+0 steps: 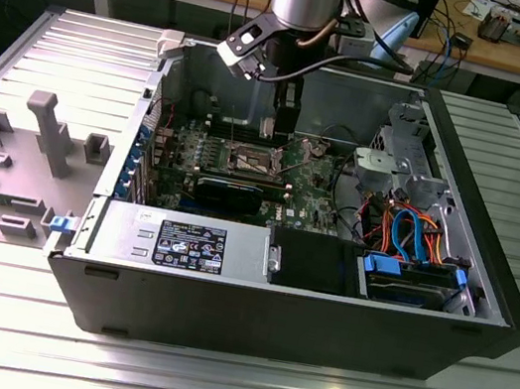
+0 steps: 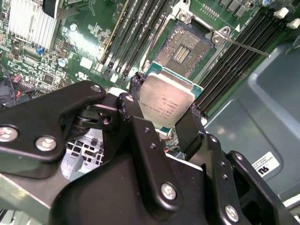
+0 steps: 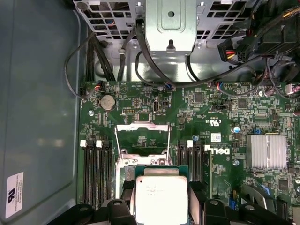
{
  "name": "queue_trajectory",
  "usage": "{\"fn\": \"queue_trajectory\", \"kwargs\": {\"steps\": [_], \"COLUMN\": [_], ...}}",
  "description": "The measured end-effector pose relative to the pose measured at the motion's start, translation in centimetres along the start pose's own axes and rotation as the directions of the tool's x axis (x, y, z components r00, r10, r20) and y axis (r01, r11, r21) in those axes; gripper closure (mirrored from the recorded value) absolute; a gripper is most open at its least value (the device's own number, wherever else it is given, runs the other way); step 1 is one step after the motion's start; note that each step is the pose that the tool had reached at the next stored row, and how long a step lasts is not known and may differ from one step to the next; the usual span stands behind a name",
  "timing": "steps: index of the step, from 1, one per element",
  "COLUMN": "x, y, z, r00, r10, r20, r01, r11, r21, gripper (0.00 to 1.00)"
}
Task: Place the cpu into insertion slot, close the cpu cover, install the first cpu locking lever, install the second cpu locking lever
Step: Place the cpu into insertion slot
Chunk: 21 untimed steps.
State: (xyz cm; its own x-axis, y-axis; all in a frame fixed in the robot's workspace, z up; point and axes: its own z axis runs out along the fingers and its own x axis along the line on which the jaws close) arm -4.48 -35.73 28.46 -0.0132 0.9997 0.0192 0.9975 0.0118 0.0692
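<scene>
Over the green motherboard (image 3: pixel 211 108) inside the open black-and-grey computer case (image 1: pixel 267 327), which lies on the ribbed metal worktop (image 1: pixel 227 380), we find the task at its first step. The black two-fingered hand (image 2: pixel 165 107) is clamped on the cpu (image 2: pixel 164 91), a small flat square chip with a silvery-grey metal top. One finger presses each of two opposite edges, so the hand is open just to the chip's width. In both wrist views the chip hangs close to the insertion slot (image 2: pixel 183 47), the square socket with a dark centre and silvery rim, but apart from it, and the slot's contact field lies bare. We judge the chip not yet seated. The cpu cover (image 3: pixel 142 126), a thin square metal frame with an open window, stands swung up from its hinge in the first wrist view, so it is not closed. A thin metal lever (image 2: pixel 246 48) juts free from a socket corner. We take neither locking lever as installed, though we cannot make out the other one.
</scene>
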Motion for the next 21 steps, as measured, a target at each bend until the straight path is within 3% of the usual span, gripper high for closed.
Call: {"fn": "queue_trajectory", "kwargs": {"steps": [5,16,21], "x": [0.00,0.00,0.00], "y": [-0.96,-0.96,-0.98], "z": [0.86,0.89,1.21], "r00": [0.9998,0.9998,0.9998], "r10": [-0.017,-0.017,-0.017], "r20": [-0.0074,-0.0072,-0.0123], "r01": [0.017,0.017,0.017], "r11": [0.9999,0.9999,0.9999], "r21": [-0.0001,-0.0012,-0.0014], "gripper": [0.46,0.46,0.46]}}
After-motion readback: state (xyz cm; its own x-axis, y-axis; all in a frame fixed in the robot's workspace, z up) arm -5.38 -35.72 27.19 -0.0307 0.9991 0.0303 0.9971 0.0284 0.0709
